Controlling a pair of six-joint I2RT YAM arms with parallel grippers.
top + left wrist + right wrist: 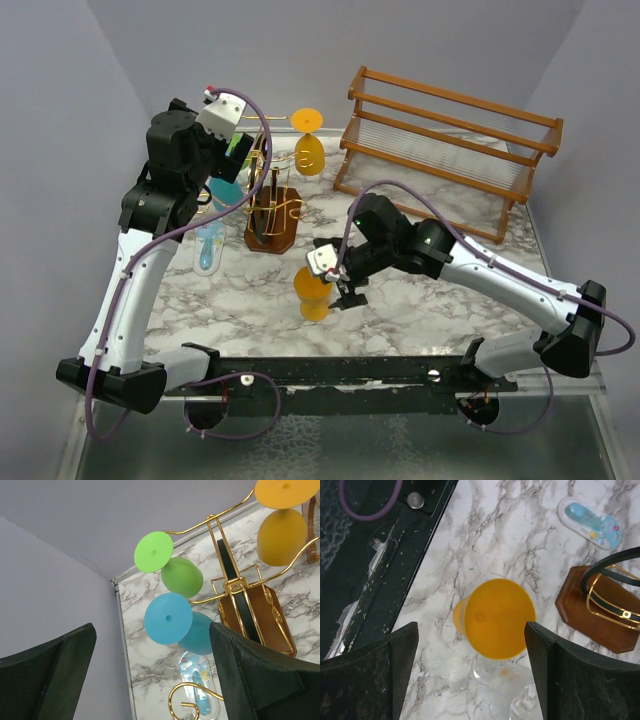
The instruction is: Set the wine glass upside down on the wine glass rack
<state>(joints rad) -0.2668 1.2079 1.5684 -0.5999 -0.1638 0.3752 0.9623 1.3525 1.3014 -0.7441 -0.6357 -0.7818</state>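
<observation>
Wine glass [495, 617]: plain orange, opaque and smooth, its open mouth turned up to the right wrist camera, on the near part of the white marble counter [430, 310].
Right jaws: spread open, one black finger on either side of the wine glass's bowl.
Rack [272, 215]: thin gold wire with curled arms on a dark wooden base, beyond the wine glass.
Hung glasses: green [167, 565], blue [175, 625] and orange [282, 525], upside down on the rack.
Left jaws: wide open and empty, raised beside the rack.

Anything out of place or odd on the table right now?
Nothing spilled or broken. One orange wine glass stands upright on the marble table, off the wine glass rack, inside the open right tool. A blue blister pack lies beside the rack: stray clutter.
</observation>
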